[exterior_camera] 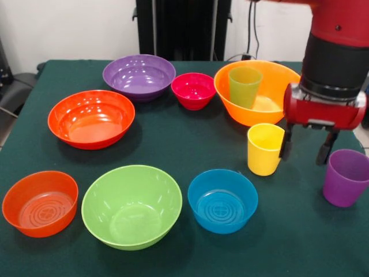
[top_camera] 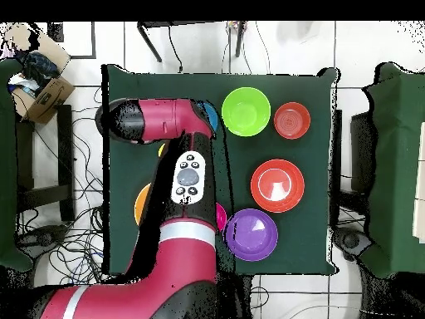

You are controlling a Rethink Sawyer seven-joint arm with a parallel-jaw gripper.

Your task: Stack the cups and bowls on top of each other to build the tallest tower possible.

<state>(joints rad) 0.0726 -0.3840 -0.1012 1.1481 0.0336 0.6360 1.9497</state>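
My gripper [exterior_camera: 305, 151] is open and empty, low over the table between the yellow cup [exterior_camera: 265, 149] and the purple cup [exterior_camera: 346, 178]. Its left finger [exterior_camera: 286, 147] is right beside the yellow cup's side. The green cup [exterior_camera: 245, 86] stands upright inside the big orange bowl [exterior_camera: 233, 112] at the far right. The other bowls stand apart and upright: purple [exterior_camera: 139, 76], small pink [exterior_camera: 193, 90], wide red-orange [exterior_camera: 91, 118], small orange [exterior_camera: 40, 203], big lime green [exterior_camera: 131, 205] and small blue [exterior_camera: 222, 200]. In the overhead view the arm [top_camera: 189, 179] hides the gripper and the cups.
The overhead view shows the lime green bowl [top_camera: 246, 110], small orange bowl [top_camera: 291, 120], red-orange bowl [top_camera: 277, 184] and purple bowl [top_camera: 251, 233] on the green cloth [top_camera: 319, 249]. The purple cup stands close to the table's right edge in the front view.
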